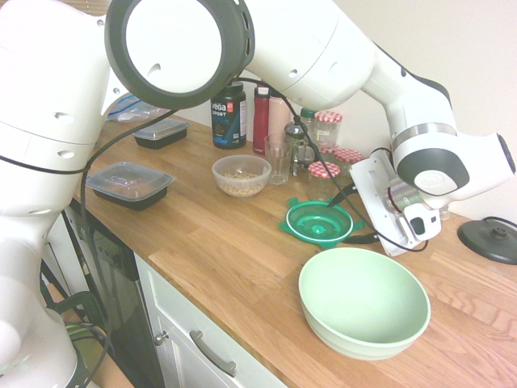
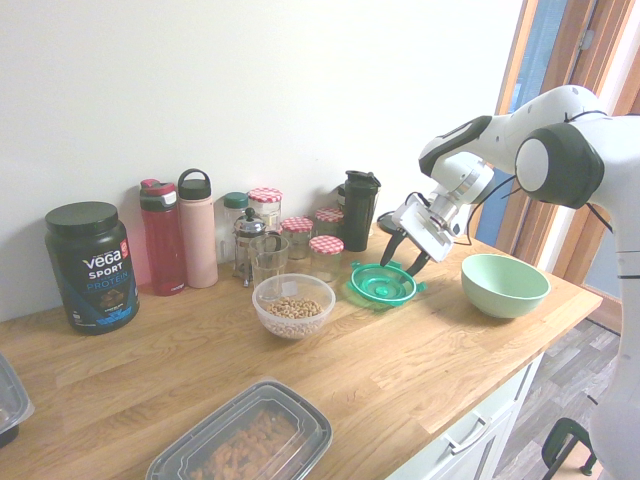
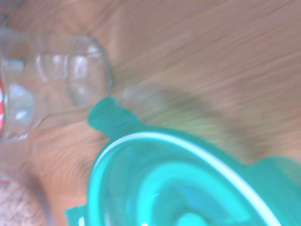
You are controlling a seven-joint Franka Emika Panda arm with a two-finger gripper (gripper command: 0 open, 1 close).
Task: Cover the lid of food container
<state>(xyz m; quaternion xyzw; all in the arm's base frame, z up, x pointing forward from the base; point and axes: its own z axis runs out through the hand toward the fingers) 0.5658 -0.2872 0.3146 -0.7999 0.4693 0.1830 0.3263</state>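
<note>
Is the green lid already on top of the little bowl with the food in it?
No, the lid lies flat on the counter beside the food container.

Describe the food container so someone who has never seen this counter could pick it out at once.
On the wooden counter, look in front of the row of bottles and jars by the wall, just ahead of the empty drinking glass. The food container is the small round clear bowl there, holding beige grainy food, with the green lid lying apart beside it. The mint-green bowl is larger and opaque.
</note>
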